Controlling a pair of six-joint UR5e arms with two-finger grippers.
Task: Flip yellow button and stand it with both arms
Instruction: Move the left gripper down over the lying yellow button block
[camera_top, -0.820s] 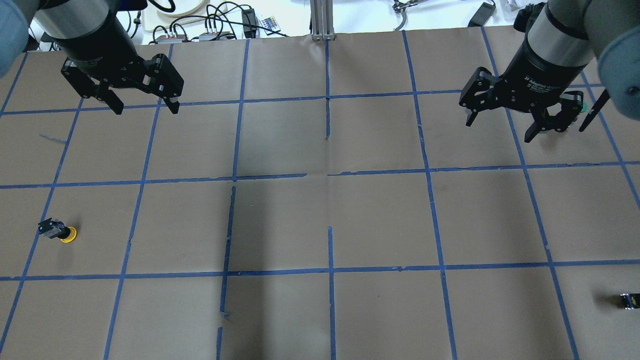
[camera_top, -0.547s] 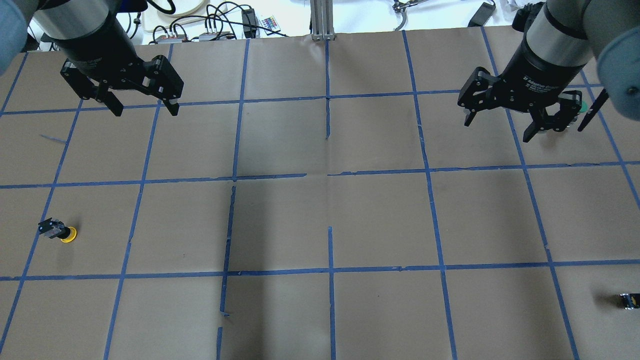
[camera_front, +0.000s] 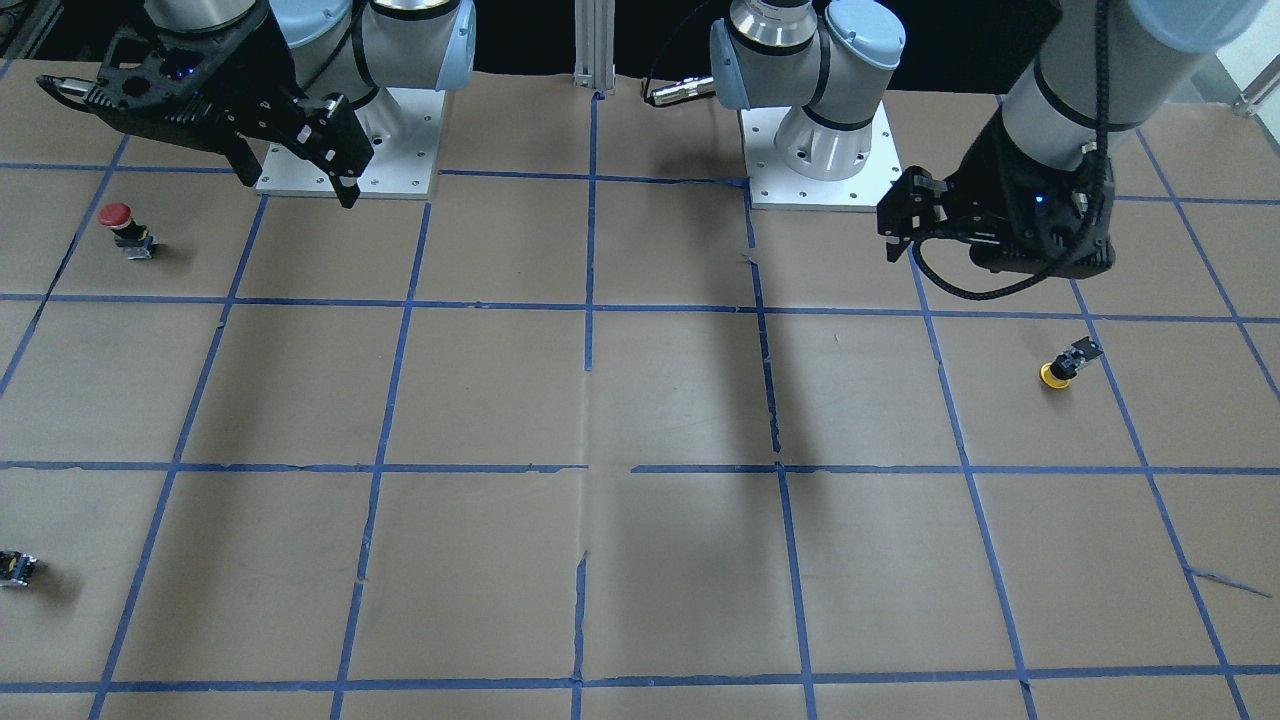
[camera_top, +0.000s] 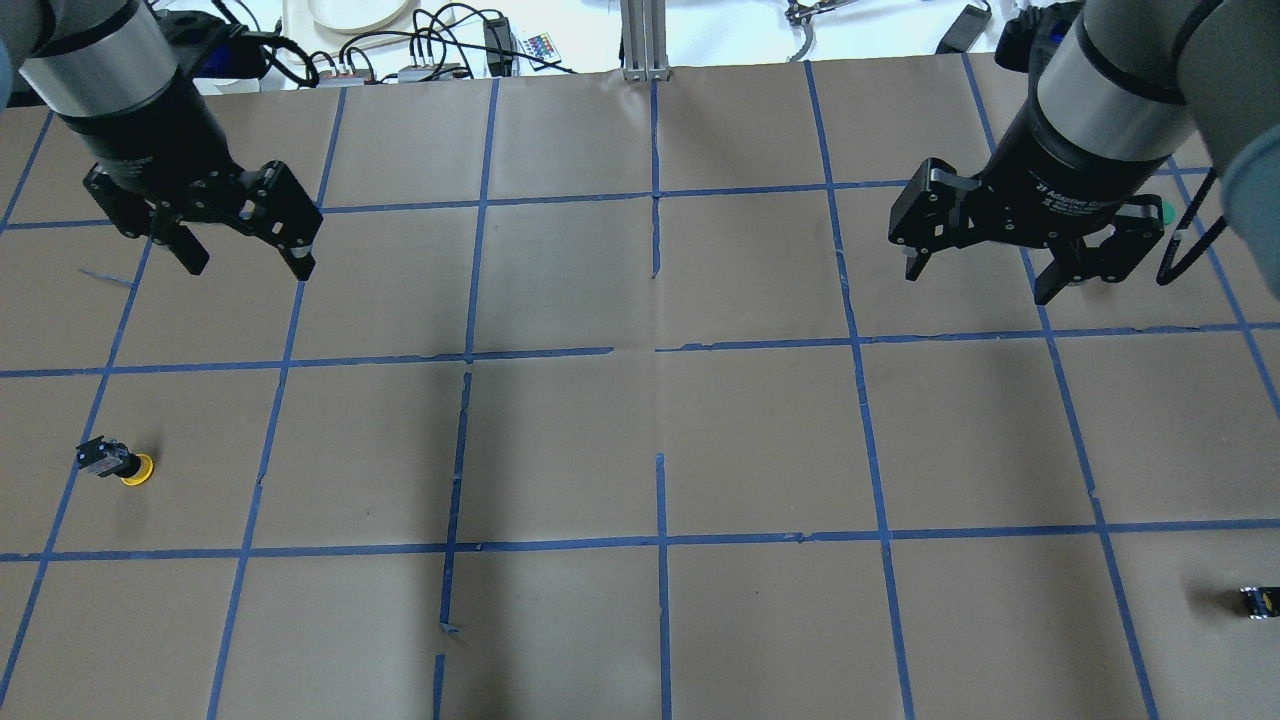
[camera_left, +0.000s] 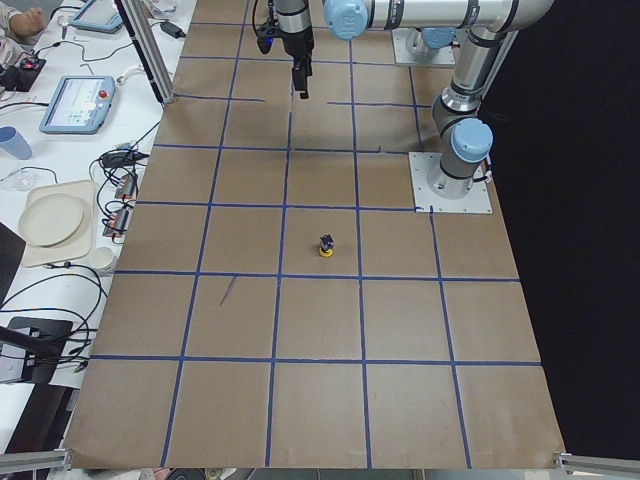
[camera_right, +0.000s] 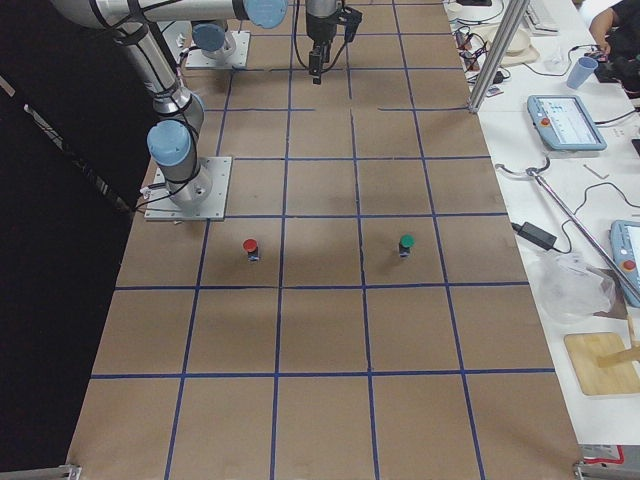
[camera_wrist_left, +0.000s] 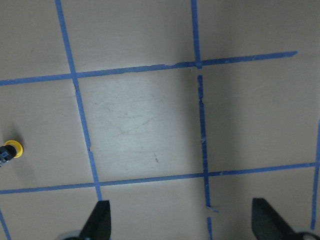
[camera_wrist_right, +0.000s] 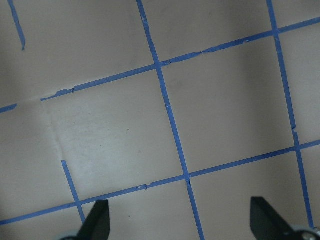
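The yellow button (camera_top: 125, 464) lies on its side at the table's left, its cap pointing right and its dark body to the left. It also shows in the front view (camera_front: 1062, 367), the exterior left view (camera_left: 326, 246) and at the left edge of the left wrist view (camera_wrist_left: 10, 151). My left gripper (camera_top: 248, 265) hangs open and empty above the table, farther from the robot than the button and a little to its right. Its fingertips (camera_wrist_left: 97, 222) show at the bottom of the left wrist view. My right gripper (camera_top: 978, 282) hangs open and empty over the right half, also seen in the front view (camera_front: 297, 185).
A red-capped button (camera_front: 118, 222) stands near the right arm's base. A green-capped button (camera_right: 405, 243) stands by the right gripper. Its red-capped neighbour's dark body shows at the right edge of the top view. Cables and devices (camera_top: 430, 45) sit beyond the far table edge.
My left gripper has moved back toward the robot and to the left, closer to the yellow button. My right gripper has shifted slightly the same way. Both stay open. The button has not moved.
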